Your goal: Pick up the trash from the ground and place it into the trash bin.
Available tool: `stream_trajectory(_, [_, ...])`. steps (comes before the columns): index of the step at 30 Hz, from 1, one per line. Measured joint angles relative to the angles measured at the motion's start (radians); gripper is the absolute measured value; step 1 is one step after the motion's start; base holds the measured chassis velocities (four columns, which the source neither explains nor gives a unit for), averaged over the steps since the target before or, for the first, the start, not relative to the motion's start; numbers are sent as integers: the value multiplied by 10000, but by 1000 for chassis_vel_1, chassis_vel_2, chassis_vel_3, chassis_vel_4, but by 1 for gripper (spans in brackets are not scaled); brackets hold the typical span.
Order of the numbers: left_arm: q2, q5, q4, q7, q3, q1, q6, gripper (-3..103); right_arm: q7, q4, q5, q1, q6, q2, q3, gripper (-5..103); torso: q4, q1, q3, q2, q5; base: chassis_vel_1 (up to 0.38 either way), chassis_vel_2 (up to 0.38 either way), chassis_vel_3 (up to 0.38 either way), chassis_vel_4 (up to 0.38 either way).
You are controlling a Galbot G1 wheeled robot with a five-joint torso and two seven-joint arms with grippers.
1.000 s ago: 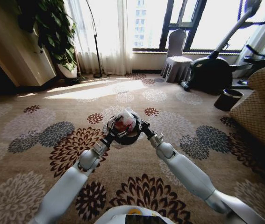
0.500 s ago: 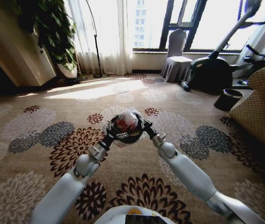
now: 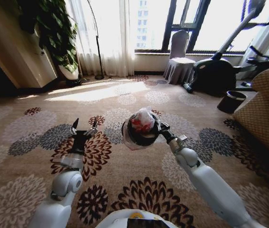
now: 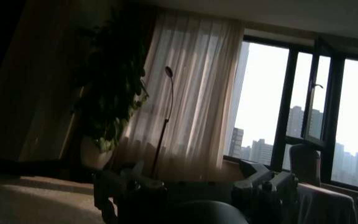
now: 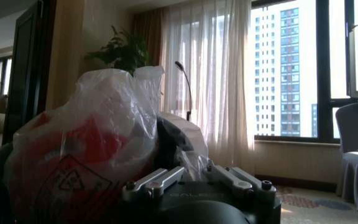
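Note:
The trash bin (image 3: 140, 134), black with a crinkly whitish liner, hangs tilted above the carpet in the head view. My right gripper (image 3: 158, 128) is shut on its rim. Red trash (image 3: 143, 122) lies inside it under the bag. The right wrist view has the liner and the red trash (image 5: 82, 154) bulging right beside the right gripper (image 5: 195, 176). My left gripper (image 3: 85, 125) is open and holds nothing, a short way left of the bin, fingers pointing away from me. In the left wrist view the left gripper (image 4: 188, 196) is spread wide toward the window.
A bare dark bucket (image 3: 231, 100) stands at the right by a woven couch (image 3: 263, 107). An exercise bike (image 3: 216, 71) and a covered chair (image 3: 179, 61) stand under the window. A large plant (image 3: 58, 33) and a floor lamp (image 3: 96, 47) are at the back left. Patterned carpet lies all around.
My left gripper has come off the bin, opened and swung out to the left. The right arm has carried the bin a little up and to the right.

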Motion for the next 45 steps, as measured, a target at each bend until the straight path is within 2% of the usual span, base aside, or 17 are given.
stream_trajectory(1, [0, 0, 0, 0, 0, 0, 0, 100, 0, 0, 0, 0, 0, 0, 0, 0, 0, 0, 0, 0, 0, 0, 0, 0, 0])
stream_trajectory(2, [-382, -66, 1, -32, -168, 353, -35, 100, 0, 735, -6, -912, -38, 39, 586, 0, 1, 0, -1, 0, -3, 0, 0, 0, 0])
stream_trajectory(4, [-717, -165, 3, -43, -223, 725, -117, 100, -23, 1482, -95, -2182, -36, 255, 1297, 0, 3, -1, 0, 0, 2, 0, 0, 0, 0])
stream_trajectory(6, [-825, -163, 21, -43, -218, 824, -176, 100, -25, 1765, -186, -2716, 31, 397, 1577, 0, 4, -1, 0, 0, 6, 0, 0, 0, 0])
stream_trajectory(8, [-987, -50, 207, -42, -156, 864, -334, 100, -4, 2442, -809, -4273, 476, 945, 2268, 0, -10, -1, -1, 0, -3, 0, 0, 0, 0])
stream_trajectory(10, [-993, -43, 237, -45, -152, 833, -343, 100, -6, 2528, -1033, -4562, 597, 1073, 2335, 0, -7, -1, 0, 0, -2, 0, 0, 0, 0])
stream_trajectory(12, [-989, -26, 387, -52, -149, 634, -346, 100, -12, 2786, -1702, -5243, 957, 1470, 2445, 0, -2, 2, 2, 0, 2, -10, -54, 1, 30])
stream_trajectory(20, [-1051, -1, 446, -46, -111, 509, -346, 100, -14, 3144, -2625, -5935, 1186, 2252, 2349, 0, 4, 1, 1, 0, -3, -42, -157, 46, 169])
stream_trajectory(36, [-1243, 45, 494, -18, 198, 509, -510, 100, -10, 3295, -2893, -6595, 1550, 2549, 2331, 0, 0, 3, 3, -1, 2, -185, -355, 187, 348])
stream_trajectory(39, [-1198, 23, 545, -20, 216, 476, -547, 102, -3, 3322, -2963, -6675, 1602, 2642, 2329, 0, -3, 4, 4, -2, 0, -45, -367, 2, 369])
stream_trajectory(40, [-1195, 21, 561, -21, 216, 474, -559, 100, -6, 3322, -2977, -6680, 1609, 2656, 2326, 0, -2, 3, 3, -1, -6, 73, -340, -56, 307])
stream_trajectory(45, [-1212, 18, 635, -25, 214, 473, -659, 99, -6, 3309, -3047, -6674, 1693, 2742, 2297, 0, 1, 3, 4, -1, 1, 178, -297, -170, 284])
